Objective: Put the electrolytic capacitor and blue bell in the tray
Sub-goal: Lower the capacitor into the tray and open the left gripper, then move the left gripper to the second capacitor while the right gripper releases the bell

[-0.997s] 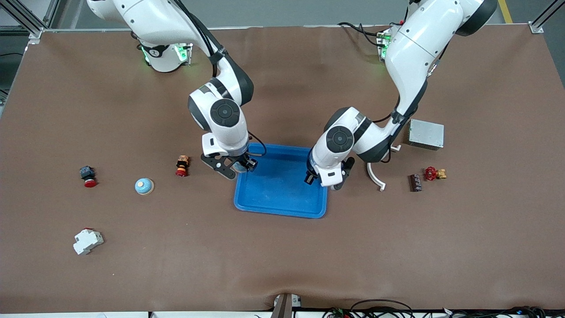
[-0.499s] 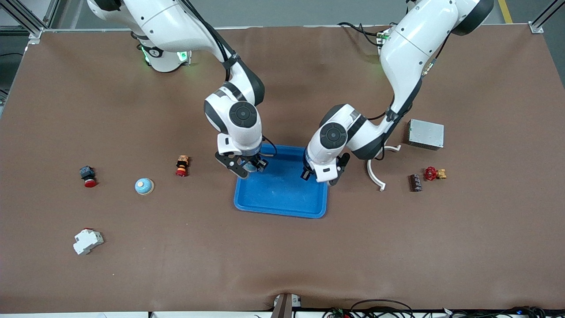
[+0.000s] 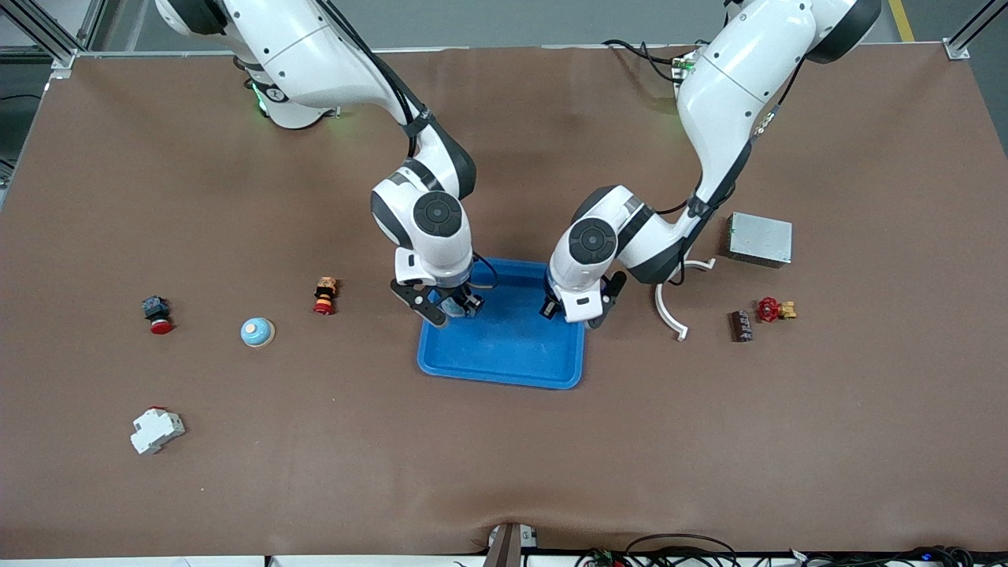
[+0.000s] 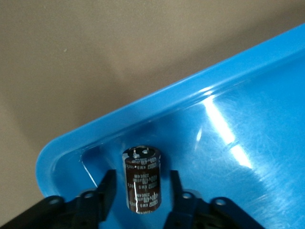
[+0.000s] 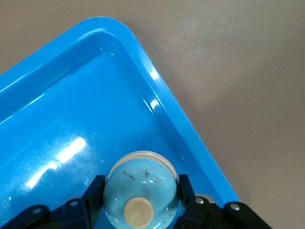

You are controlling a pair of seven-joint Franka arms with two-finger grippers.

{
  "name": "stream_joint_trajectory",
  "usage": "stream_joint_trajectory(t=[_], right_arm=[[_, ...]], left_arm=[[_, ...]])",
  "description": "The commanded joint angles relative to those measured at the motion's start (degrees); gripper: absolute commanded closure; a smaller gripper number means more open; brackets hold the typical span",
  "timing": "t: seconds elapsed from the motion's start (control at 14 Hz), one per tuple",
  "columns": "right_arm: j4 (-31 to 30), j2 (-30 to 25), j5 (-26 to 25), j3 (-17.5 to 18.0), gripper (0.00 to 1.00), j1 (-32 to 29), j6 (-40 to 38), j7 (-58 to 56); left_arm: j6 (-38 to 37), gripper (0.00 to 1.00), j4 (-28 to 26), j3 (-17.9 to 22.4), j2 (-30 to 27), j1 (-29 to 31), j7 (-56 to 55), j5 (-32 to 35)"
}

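Note:
The bright-blue tray [image 3: 504,346] lies at the table's middle. My left gripper [image 3: 571,311] hangs low over the tray's corner toward the left arm's end. In the left wrist view it [image 4: 142,177] is open, and a dark brown electrolytic capacitor [image 4: 141,183] lies on the tray floor between its fingers, with a gap on each side. My right gripper [image 3: 450,309] is over the tray's corner toward the right arm's end. In the right wrist view it [image 5: 141,180] is shut on a light blue bell [image 5: 141,191] with a cream button, low over the tray floor [image 5: 71,119].
A second blue bell [image 3: 257,332], a red push button [image 3: 157,313], an orange-red part [image 3: 324,294] and a white breaker [image 3: 157,430] lie toward the right arm's end. A white curved piece [image 3: 669,311], grey box [image 3: 760,239], dark block [image 3: 740,325] and red valve [image 3: 774,309] lie toward the left arm's end.
My right gripper has carried its bell from the tray's edge to over the tray floor. My left gripper has shifted slightly inward over the tray.

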Motion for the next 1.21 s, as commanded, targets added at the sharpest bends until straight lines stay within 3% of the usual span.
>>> stream_joint_trajectory(t=[0.0,0.28,0.64,0.85,1.14], right_arm=[[1.06,1.38,-1.30,-0.40,1.00,1.07,1.65,4.11],[1.06,2.17,-1.30,-0.40,1.00,1.51,2.01,4.47],[1.15,3.49,-1.13,-0.40,1.00,1.51,2.10,4.65],[1.15,3.58,-0.69,-0.40,1.00,1.60,2.10,5.34],[1.15,4.45,-0.95,-0.40,1.00,2.03,2.10,6.23]], left_arm=[[0.07,0.00,-0.56,0.47,-1.97,0.24,-1.36,1.49],[-6.43,0.00,-0.21,1.08,-7.24,2.43,1.08,1.57],[-18.38,0.00,-0.13,0.99,-12.95,8.76,21.79,1.40],[-19.98,0.00,-0.65,1.08,-14.98,13.33,38.93,1.49],[-19.54,0.00,-1.87,1.08,-16.48,17.46,51.35,5.33]])
